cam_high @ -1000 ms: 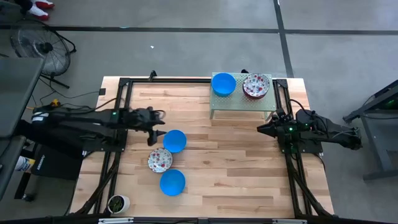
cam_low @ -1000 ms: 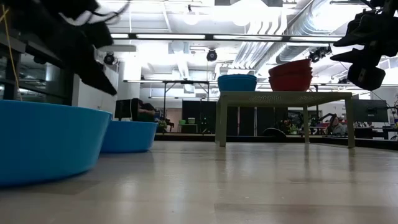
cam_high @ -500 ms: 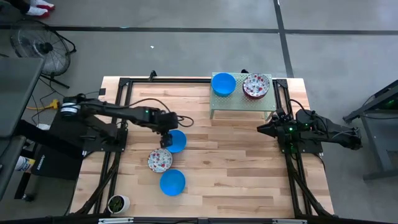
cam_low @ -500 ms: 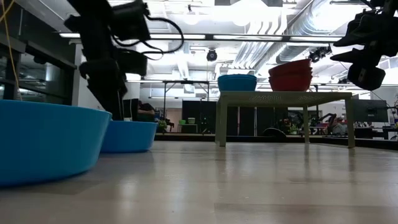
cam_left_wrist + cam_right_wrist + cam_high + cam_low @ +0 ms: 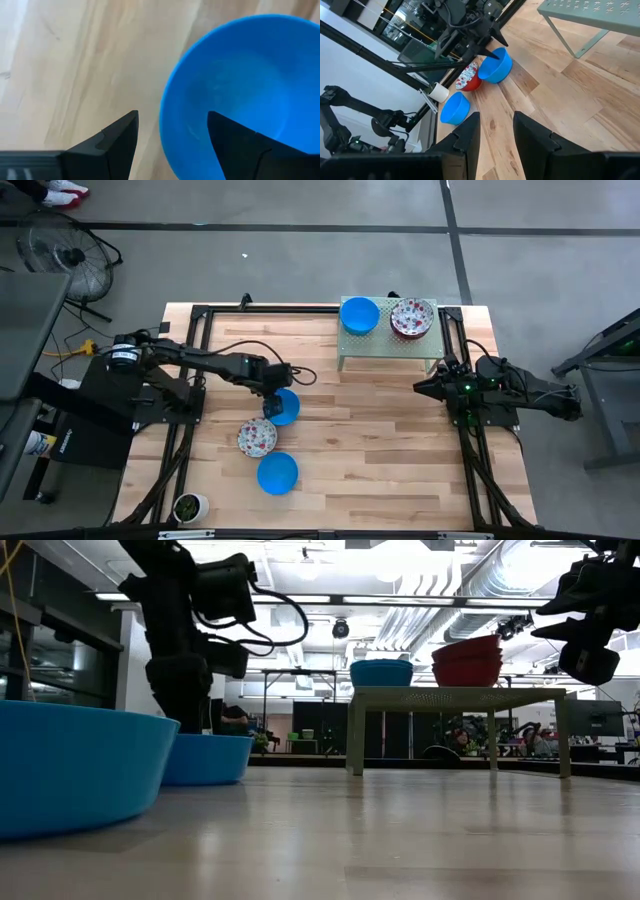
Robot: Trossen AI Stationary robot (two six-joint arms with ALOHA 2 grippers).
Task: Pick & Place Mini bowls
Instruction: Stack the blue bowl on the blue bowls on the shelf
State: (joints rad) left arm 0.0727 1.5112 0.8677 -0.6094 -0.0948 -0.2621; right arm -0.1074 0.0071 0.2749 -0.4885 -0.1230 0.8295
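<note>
Three mini bowls stand on the wooden table: a blue one (image 5: 283, 407), a floral one (image 5: 257, 437) and another blue one (image 5: 277, 473). Another blue bowl (image 5: 359, 314) and a stack of bowls (image 5: 412, 318) with a floral one on top are on the green stand (image 5: 385, 350). My left gripper (image 5: 271, 394) points down, open, over the left rim of the first blue bowl (image 5: 240, 80). In the left wrist view, my left gripper (image 5: 172, 113) has one finger (image 5: 117, 135) outside the rim and one (image 5: 232, 135) inside, with no touch showing. My right gripper (image 5: 424, 387) hovers open at the right, in front of the stand.
A white cup with a green plant (image 5: 189, 506) stands at the table's near left corner. Black frame rails (image 5: 190, 360) run along the table's left, right and far sides. Bare wood (image 5: 370, 440) lies between the bowls and my right arm.
My left gripper has moved toward the table's right edge and down, from left of the blue bowl to over its left rim, where its fingers now stand on either side of the rim. The bowls have not moved.
</note>
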